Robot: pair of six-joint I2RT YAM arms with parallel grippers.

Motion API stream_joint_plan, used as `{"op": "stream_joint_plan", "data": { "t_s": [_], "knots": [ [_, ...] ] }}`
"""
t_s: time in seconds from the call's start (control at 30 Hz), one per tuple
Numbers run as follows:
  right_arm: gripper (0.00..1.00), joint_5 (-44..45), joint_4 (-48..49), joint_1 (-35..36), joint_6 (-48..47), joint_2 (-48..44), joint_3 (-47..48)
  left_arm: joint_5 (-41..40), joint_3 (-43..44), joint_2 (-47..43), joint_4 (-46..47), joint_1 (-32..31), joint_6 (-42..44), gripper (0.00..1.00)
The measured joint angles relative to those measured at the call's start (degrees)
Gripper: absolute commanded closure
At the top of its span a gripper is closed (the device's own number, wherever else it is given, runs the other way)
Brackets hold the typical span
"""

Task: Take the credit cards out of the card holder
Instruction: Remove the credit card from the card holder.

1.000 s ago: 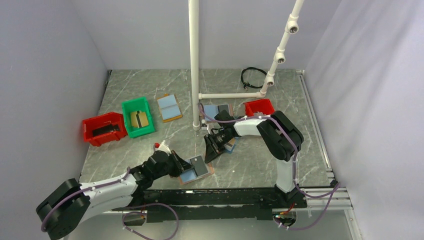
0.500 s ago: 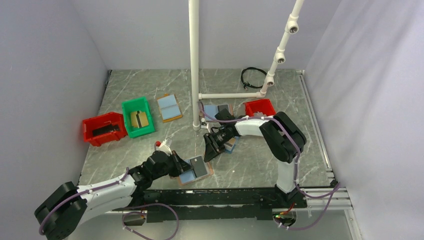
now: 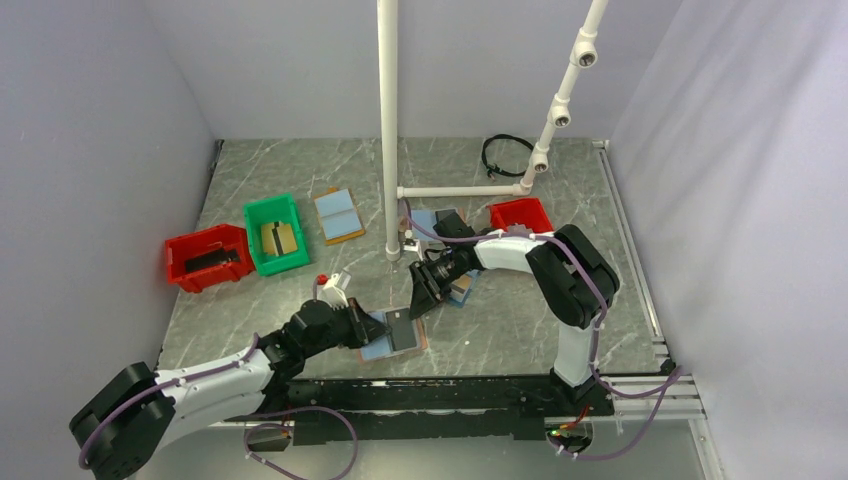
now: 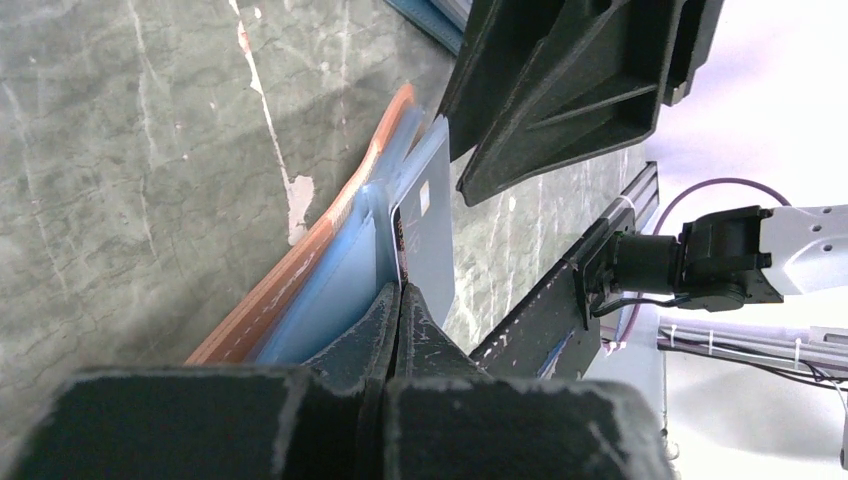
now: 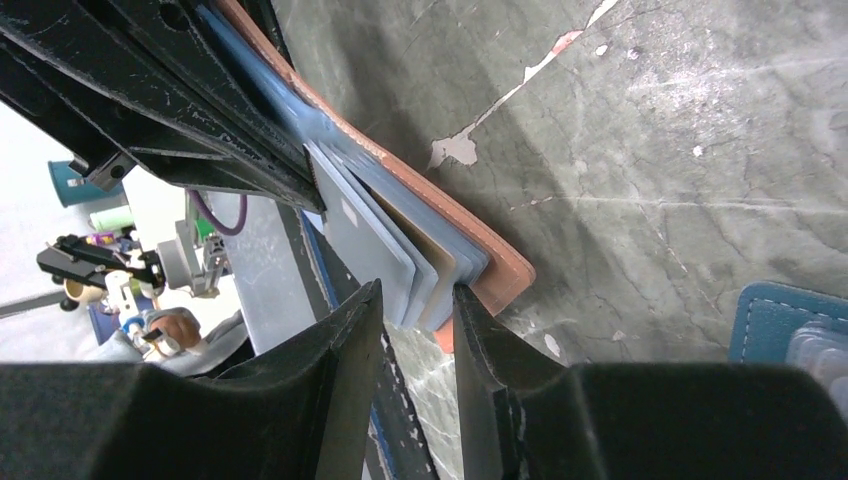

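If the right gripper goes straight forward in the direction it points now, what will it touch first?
Most likely the credit cards: their fanned corner sticks out of the card holder, directly between the open fingers of the right gripper. Depth is hard to judge, but nothing else shows in between.

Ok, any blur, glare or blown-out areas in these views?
Top external: sharp, evenly lit, soft shadows on the table. Left wrist: left fingers soft up close, upper right washed out. Right wrist: right fingers in shadow, card holder crisp, left background overexposed.
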Motion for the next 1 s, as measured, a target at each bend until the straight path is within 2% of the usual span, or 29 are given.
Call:
{"op": "stream_joint_plan", "data": {
  "t_s": [0.2,0.43,0.67,1.0],
  "knots": [
    [0.70,-0.85,0.09,-0.28,-0.07,-0.04,-0.02,0.68,-0.02,1.22,2.36,0.00,0.09,1.00],
    [1.00,-3.52,0.31,-0.37,-0.13,-0.50,-0.09,1.05,-0.02,4.04,4.39,0.00,0.13,1.00],
    [1.00,-5.73,0.02,-0.46,-1.44,-0.50,-0.07,0.81,-0.35,2.03,2.78,0.00,0.28,1.00],
    [1.00,-8.61,0.07,-0.85,-1.88,-0.50,-0.07,-0.31,-1.16,-9.97,-5.29,0.00,0.26,1.00]
  ]
}}
